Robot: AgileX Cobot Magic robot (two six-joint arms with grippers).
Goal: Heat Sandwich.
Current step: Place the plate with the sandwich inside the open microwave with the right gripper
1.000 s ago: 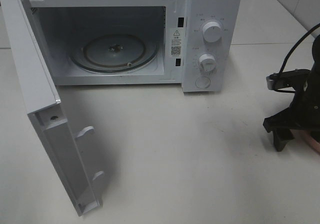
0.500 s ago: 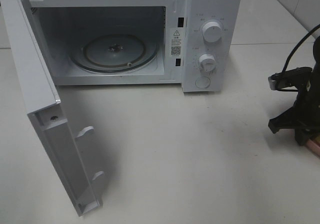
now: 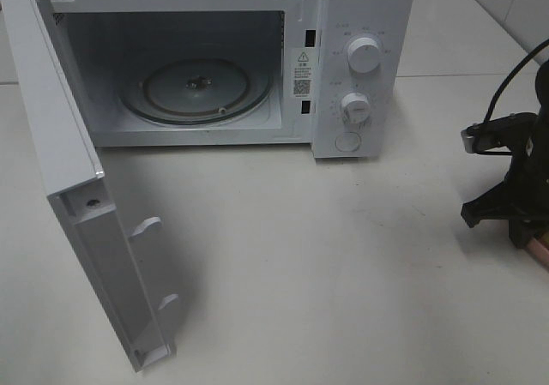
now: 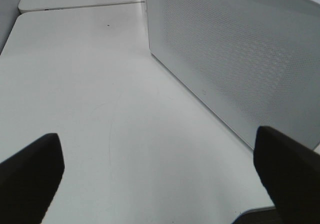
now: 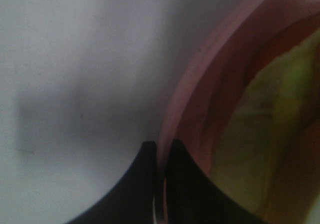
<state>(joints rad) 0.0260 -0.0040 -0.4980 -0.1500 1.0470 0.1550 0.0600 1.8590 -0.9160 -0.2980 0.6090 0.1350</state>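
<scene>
The sandwich shows only in the right wrist view, as a blurred yellow-green and reddish mass on the pink plate. My right gripper is shut on the plate's rim, which sits between the two black fingers. In the exterior high view this gripper is at the far right table edge, and only a sliver of the plate shows there. My left gripper is open and empty over bare table, out of the exterior view.
The white microwave stands at the back with its door swung open to the front left. Its glass turntable has nothing on it. A white perforated panel stands close to my left gripper.
My right gripper has moved to the right, towards the table's edge, and has barely moved in the last half second. The microwave and its door have not moved.
</scene>
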